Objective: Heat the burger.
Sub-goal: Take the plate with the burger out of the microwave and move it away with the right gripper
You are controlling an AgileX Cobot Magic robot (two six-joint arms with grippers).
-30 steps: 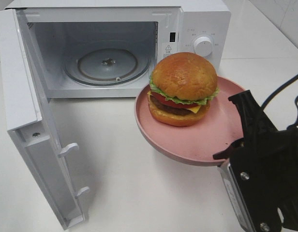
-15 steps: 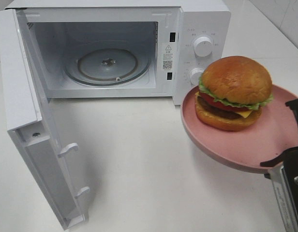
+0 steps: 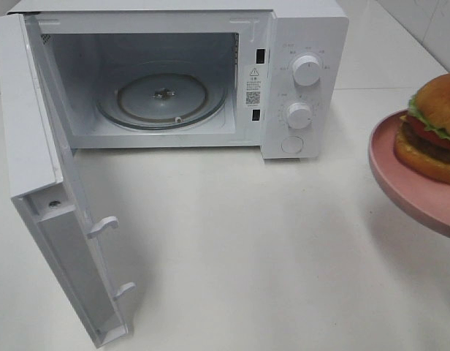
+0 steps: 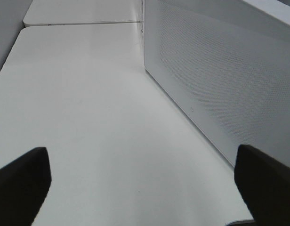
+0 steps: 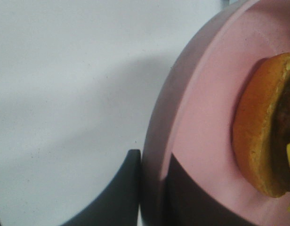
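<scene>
The burger (image 3: 435, 131), with a golden-brown bun, lettuce and tomato, sits on a round pink plate (image 3: 404, 179) at the far right edge of the exterior view, held above the table and partly cut off. In the right wrist view my right gripper (image 5: 154, 188) is shut on the plate's rim (image 5: 182, 94), one dark finger (image 5: 128, 188) under it and one on top, with the burger (image 5: 258, 136) just beyond. My left gripper (image 4: 145, 188) is open and empty, high over the table. Neither gripper shows in the exterior view.
The white microwave (image 3: 305, 29) stands at the back with its door (image 3: 35, 146) swung wide open to the left and a glass turntable (image 3: 163, 95) inside. Its perforated white panel (image 4: 220, 80) runs beside the left gripper. White table (image 3: 247, 256) lies in front.
The plate with the burger has moved right, away from the microwave opening, and now sits half out of the exterior view. The right gripper has left that view.
</scene>
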